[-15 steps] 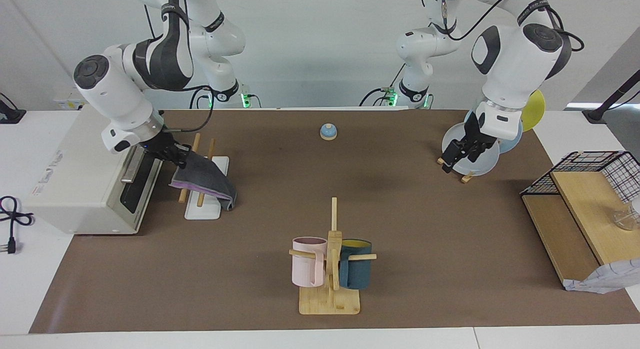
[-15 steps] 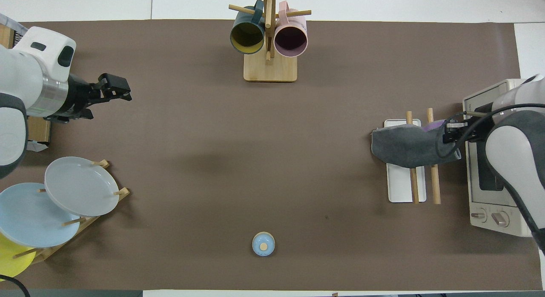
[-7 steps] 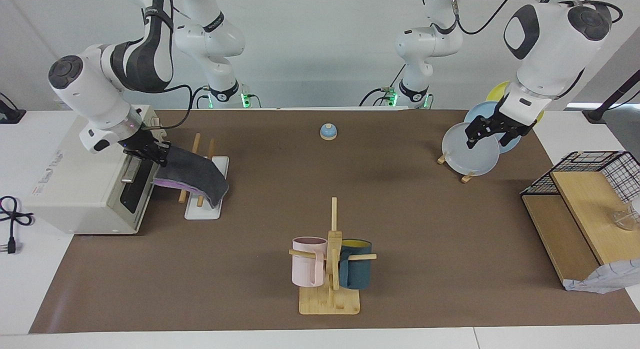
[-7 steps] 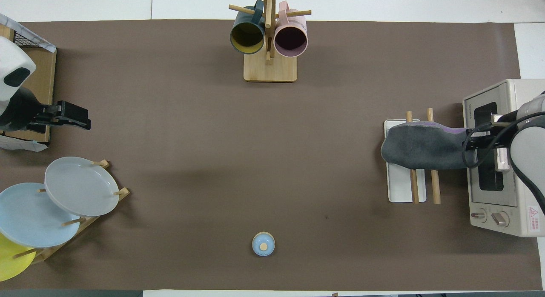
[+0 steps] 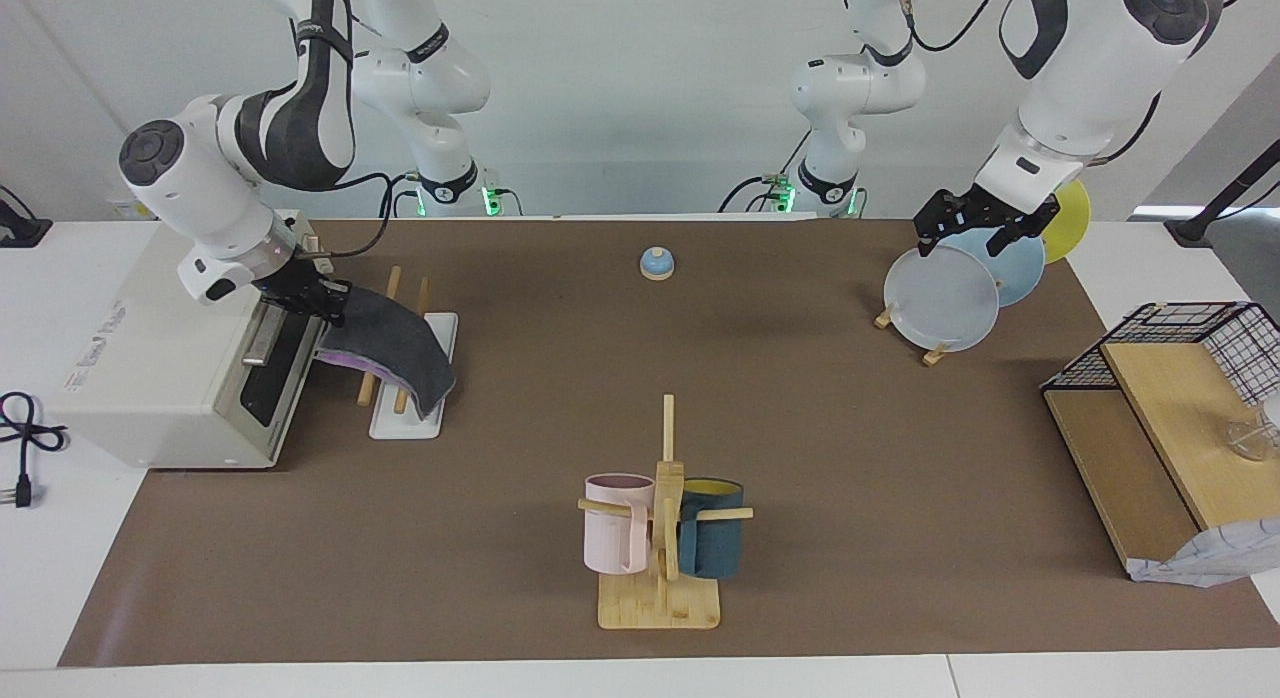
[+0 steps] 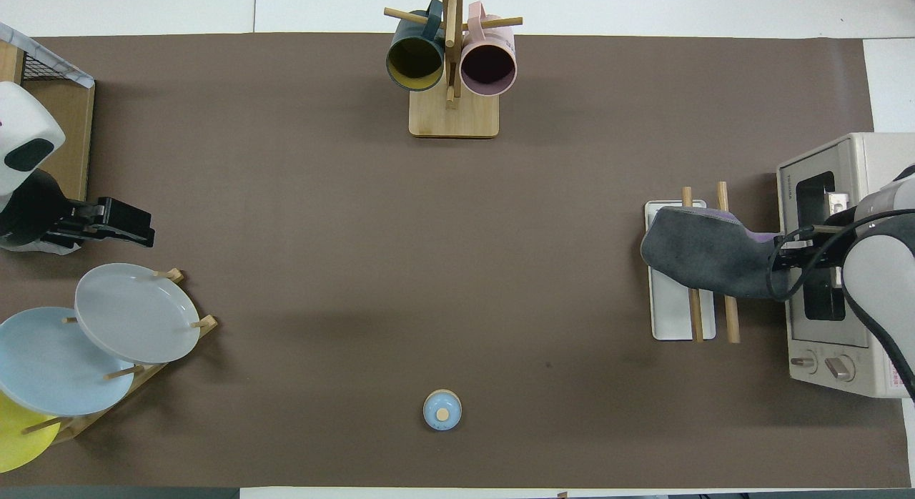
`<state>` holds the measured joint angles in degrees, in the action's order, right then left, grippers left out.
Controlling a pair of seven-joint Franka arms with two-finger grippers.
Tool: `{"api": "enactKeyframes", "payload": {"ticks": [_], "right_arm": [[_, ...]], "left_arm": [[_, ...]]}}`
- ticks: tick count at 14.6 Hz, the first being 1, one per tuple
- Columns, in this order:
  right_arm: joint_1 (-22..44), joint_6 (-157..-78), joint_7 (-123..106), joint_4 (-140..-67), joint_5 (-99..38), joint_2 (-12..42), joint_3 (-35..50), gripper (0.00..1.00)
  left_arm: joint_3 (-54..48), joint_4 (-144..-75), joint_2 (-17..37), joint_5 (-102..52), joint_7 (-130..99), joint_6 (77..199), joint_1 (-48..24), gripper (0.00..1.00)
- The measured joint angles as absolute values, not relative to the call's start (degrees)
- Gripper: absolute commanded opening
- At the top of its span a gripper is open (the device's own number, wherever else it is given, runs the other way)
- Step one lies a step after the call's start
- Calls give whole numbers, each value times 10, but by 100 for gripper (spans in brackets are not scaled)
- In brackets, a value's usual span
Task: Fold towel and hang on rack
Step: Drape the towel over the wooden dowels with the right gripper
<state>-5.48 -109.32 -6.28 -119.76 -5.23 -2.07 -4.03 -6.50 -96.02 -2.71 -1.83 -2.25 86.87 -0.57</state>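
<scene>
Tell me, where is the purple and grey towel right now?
The towel is draped across the rods of the rack at the right arm's end of the table, beside the toaster oven; the right gripper holds one edge.

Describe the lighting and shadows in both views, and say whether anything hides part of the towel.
Facing view: even, soft light; a faint shadow lies on the brown mat under the towel and rack, no glare. Overhead view: diffuse dark patches on the mat mid-table, everything sharp; the right arm and its cable cover the towel's held corner, so the right end effector is mostly hidden there.
</scene>
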Motion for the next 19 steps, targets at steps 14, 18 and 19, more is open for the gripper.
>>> {"api": "enactKeyframes", "payload": {"ticks": [14, 18, 19], "right_arm": [[-65, -1160, -102, -1250, -53, -38, -37, 80], [-63, -1160, -102, -1248, -53, -38, -25, 100], [-61, -1158, -102, -1245, -53, -37, -23, 100]], "left_arm": [[-59, -967, -29, -18, -20, 906, -9, 100], [-59, -967, -29, -18, -20, 908, -9, 100], [-58, -967, -29, -18, -20, 908, -9, 100]]}}
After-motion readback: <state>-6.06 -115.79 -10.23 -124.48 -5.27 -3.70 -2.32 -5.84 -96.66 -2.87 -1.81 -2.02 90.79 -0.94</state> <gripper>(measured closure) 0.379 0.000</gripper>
